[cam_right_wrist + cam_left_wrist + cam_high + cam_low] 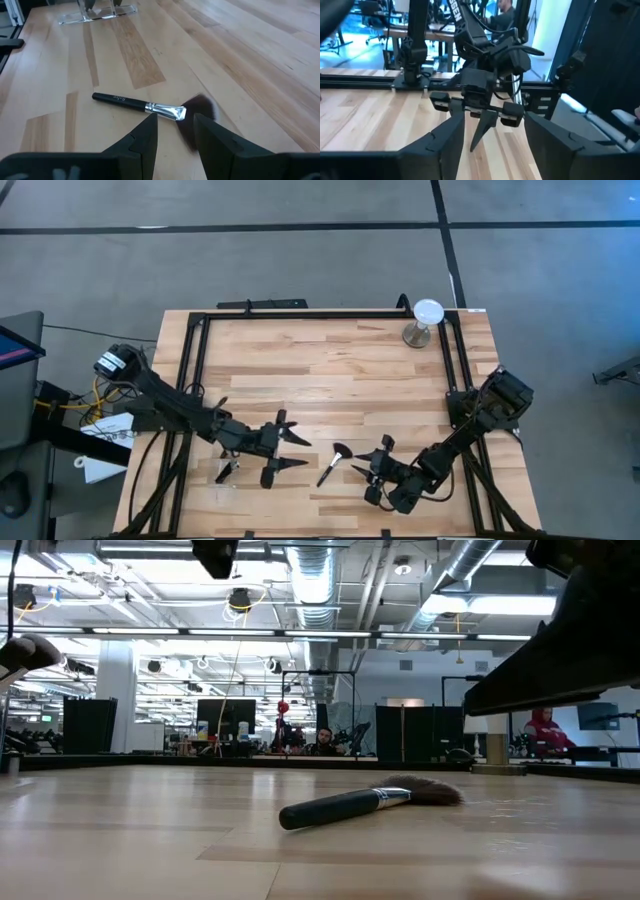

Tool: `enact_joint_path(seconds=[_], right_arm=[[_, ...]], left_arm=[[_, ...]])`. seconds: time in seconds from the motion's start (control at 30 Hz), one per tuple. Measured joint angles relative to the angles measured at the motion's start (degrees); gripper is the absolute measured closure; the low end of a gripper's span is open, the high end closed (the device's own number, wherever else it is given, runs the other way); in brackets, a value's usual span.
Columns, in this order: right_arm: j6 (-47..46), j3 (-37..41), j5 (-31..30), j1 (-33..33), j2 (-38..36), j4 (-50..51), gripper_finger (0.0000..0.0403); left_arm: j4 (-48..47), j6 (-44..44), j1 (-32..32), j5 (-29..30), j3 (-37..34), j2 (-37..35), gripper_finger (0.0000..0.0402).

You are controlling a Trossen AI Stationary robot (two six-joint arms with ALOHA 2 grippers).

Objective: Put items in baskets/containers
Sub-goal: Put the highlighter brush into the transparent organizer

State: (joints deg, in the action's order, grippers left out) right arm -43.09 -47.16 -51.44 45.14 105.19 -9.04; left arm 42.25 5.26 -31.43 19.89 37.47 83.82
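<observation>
One makeup brush (333,463) with a dark handle, silver ferrule and fan-shaped head lies flat on the wooden table between the two arms; it also shows in the low view (365,803) and the right wrist view (142,105). My right gripper (175,135) is open just short of the brush's head, low over the table, touching nothing. My left gripper (303,451) is open on the brush's other side, its fingers pointing toward the right arm. The clear tray (97,14) sits on the table beyond the brush with dark things in it.
A round white disc on a metal stand (426,320) stands at the table's far right corner. A black frame (300,314) runs along the table's edges. Bare wood lies between the arms and the far edge. People and desks show in the room behind.
</observation>
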Motion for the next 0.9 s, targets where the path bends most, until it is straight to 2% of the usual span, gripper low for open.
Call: enact_joint_path(seconds=[0.17, 0.33, 0.73, 0.9], right_arm=[[-0.5, 0.0, 0.0, -0.2, 0.0, 0.2, 0.0285], [-2.6, 0.0, 0.2, -0.7, 1.3, 1.0, 0.0285], [-5.5, 0.0, 2.0, -1.8, 1.9, 0.3, 0.0285], [-4.5, -1.6, 8.6, -4.0, 1.9, 2.5, 0.0285]], left_arm=[[12.8, -0.1, 0.0, 0.0, -3.6, 4.9, 0.0208], [18.9, -0.1, 0.2, 0.0, -3.3, 10.5, 0.0215], [19.5, 0.0, 0.2, -2.0, -3.0, 12.3, 0.0215], [19.7, 0.1, 0.2, -2.0, -3.0, 12.3, 0.0213]])
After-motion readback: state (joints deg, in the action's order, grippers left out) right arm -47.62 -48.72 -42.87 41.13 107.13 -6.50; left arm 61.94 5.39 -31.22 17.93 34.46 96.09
